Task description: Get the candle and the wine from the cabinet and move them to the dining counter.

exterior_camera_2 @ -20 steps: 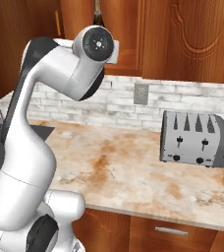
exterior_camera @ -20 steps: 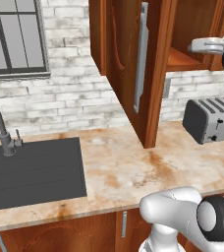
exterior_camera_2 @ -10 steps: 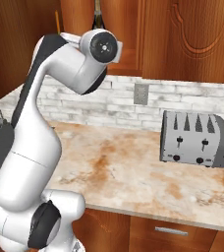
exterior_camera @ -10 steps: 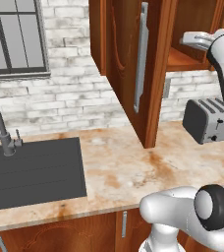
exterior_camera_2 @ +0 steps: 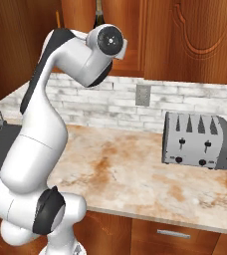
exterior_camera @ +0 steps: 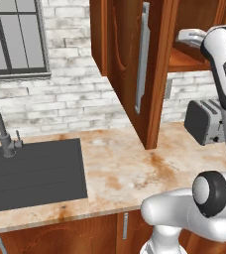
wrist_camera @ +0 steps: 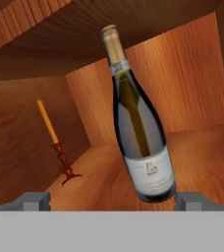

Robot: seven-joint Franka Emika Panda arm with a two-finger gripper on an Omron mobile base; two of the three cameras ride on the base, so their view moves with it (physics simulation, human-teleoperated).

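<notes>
The wine (wrist_camera: 139, 133), a dark bottle with a pale foil top and white label, stands on the shelf inside the cabinet (wrist_camera: 192, 83), close ahead and tilted in the hand view. My gripper (wrist_camera: 113, 202) is open. Its fingertips (wrist_camera: 33, 201) stand wide apart, one on each side of the bottle's base, touching nothing. The candle (wrist_camera: 50, 123), orange in a dark red holder, stands further back on the left. From the left base view my gripper (exterior_camera: 184, 35) reaches onto the shelf behind the cabinet's open door (exterior_camera: 132, 64). The dining counter is out of view.
Below the cabinet runs a marbled counter (exterior_camera: 130, 173) with a black sink (exterior_camera: 33, 171) and faucet (exterior_camera: 1, 131) at the left. A silver toaster (exterior_camera_2: 197, 140) stands against the brick wall at the right. The open door hangs over the counter's middle.
The hand has moved a little further into the cabinet, and the upper arm has swung more upright. The gripper has stayed open.
</notes>
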